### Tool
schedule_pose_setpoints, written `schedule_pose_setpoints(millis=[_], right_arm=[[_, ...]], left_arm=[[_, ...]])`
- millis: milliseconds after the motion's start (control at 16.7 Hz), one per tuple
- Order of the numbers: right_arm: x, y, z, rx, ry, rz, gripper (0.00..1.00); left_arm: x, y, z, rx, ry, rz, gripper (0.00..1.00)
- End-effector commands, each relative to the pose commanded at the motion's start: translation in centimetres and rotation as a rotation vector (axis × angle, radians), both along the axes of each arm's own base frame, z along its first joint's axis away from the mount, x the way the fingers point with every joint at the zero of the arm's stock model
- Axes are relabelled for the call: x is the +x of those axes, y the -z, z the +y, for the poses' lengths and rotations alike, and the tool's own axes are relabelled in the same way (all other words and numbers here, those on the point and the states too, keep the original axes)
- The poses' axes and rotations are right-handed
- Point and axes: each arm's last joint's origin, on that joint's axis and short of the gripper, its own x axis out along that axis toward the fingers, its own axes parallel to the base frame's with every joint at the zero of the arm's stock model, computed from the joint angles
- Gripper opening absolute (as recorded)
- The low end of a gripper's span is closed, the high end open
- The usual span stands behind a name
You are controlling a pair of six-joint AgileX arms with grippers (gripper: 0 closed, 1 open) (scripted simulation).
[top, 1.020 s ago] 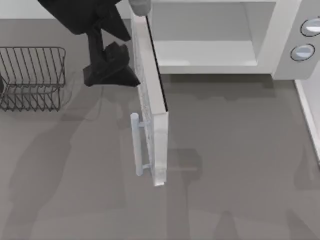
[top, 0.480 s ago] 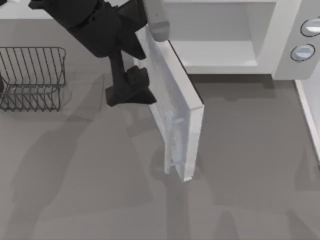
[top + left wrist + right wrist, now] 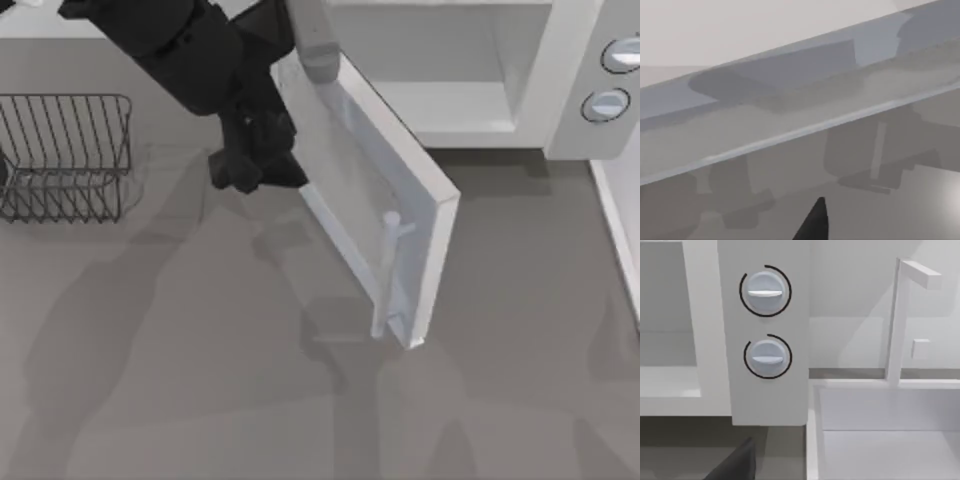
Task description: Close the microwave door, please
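Microwave door [image 3: 372, 190] stands half-open, its outer face just right of your left claw [image 3: 255, 165], grip unreadable, so push toward the microwave [image 3: 560, 90].

I see a smooth white microwave door [image 3: 365, 200] with translucent grey glazing, matt grey table [image 3: 180, 380], dark wire rack [image 3: 62, 155].

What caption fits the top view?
Left claw pushes on the half-open door of the microwave, wire rack at the left.
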Motion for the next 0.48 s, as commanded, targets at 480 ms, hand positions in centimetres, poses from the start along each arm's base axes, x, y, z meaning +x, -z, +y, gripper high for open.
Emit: schedule_pose_setpoints(millis=[480], right_arm=[[0.0, 0.0, 0.0, 0.0, 0.0, 0.0, 1.0]], left_arm=[[0.0, 0.0, 0.0, 0.0, 0.0, 0.0, 0.0]])
